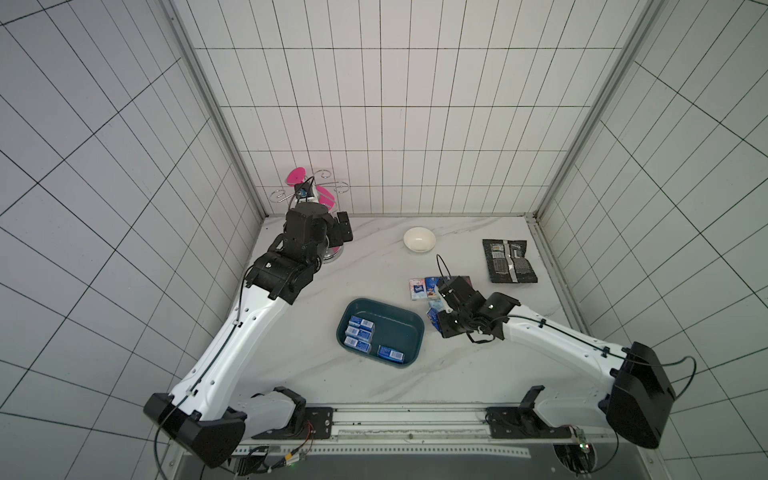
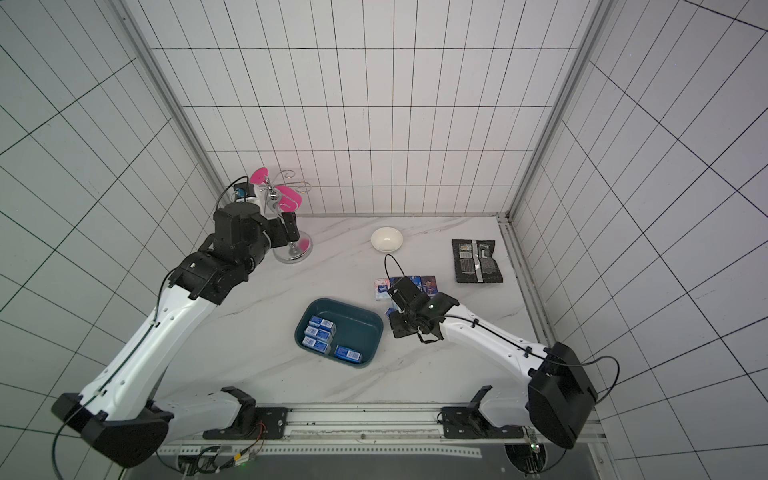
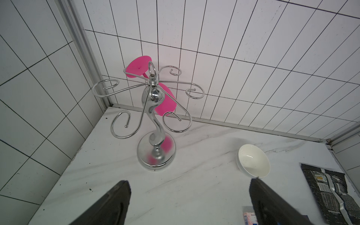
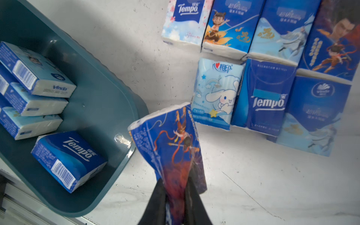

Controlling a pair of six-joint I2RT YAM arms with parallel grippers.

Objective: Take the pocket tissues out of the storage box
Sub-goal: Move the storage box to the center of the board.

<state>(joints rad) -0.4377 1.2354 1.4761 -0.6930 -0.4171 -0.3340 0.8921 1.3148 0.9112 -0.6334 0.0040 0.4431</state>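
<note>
Bright, even white light fills all 4 views; shadows on the surface (image 1: pixel 374 386) are faint and soft-edged. In both top views the wide lens bows the tile lines toward the edges. The chrome stand (image 3: pixel 153 116) carries hard glints, and a pink tint falls on the wall (image 3: pixel 185 58) behind it. The left gripper's fingers (image 3: pixel 109 204) are dark and soft at the frame edge. In the right wrist view the tissue pack (image 4: pixel 171 148) blurs close to the lens, a glare spot sits on the storage box (image 4: pixel 101 109), and the farthest pocket tissues (image 4: pixel 315 116) look smeared.
</note>
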